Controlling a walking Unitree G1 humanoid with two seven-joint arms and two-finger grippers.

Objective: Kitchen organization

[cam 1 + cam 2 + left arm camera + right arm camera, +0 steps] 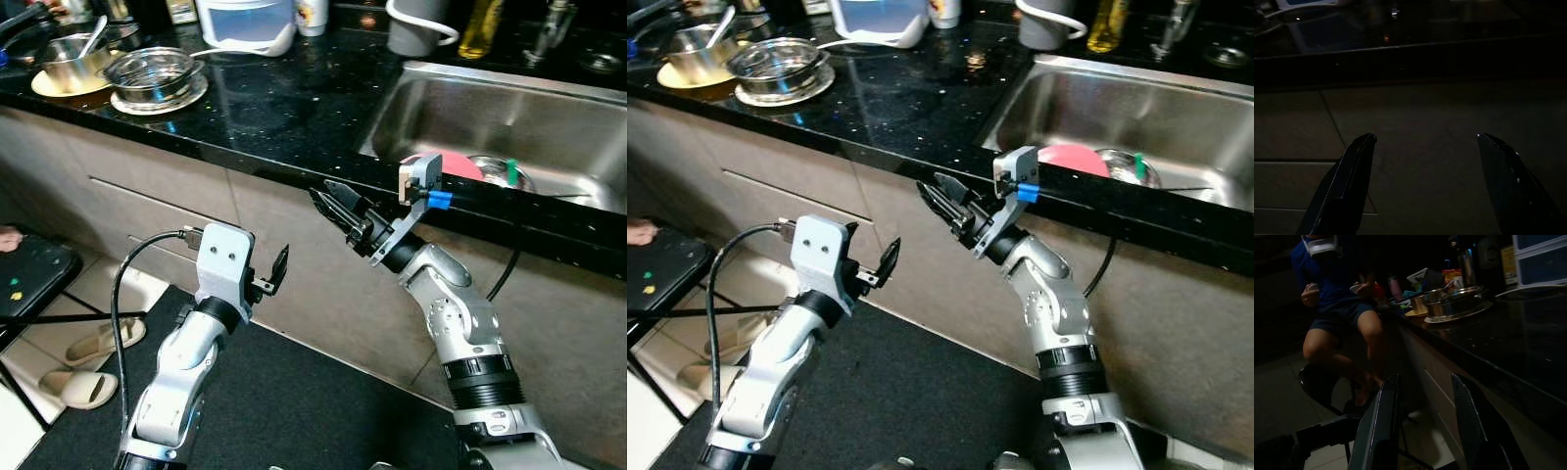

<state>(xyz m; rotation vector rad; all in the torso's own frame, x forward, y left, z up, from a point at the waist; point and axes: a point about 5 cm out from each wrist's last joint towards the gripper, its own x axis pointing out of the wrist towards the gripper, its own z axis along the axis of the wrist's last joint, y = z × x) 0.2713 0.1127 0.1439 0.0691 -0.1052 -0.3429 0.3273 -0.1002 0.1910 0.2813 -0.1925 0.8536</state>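
The right gripper [328,199] is being held raised in front of the black tabletop [284,108] edge, just left of the steel sink [509,127]; its fingers [1378,426] are being kept narrowly parted with nothing between them. The left gripper [274,272] is being held lower, before the cabinet front [147,186], with its fingers [1347,181] spread wide and empty. A pink plate [446,164] and a metal bowl with a green item [505,174] are being seen lying in the sink. At the tabletop's far left, a steel bowl on a plate [155,76] and a pot with a utensil [71,61] are being kept side by side, with a white container [247,24] behind. A seated person [1342,318] is being shown in the right wrist view beyond the tabletop end. Slippers [93,362] are lying on the floor.
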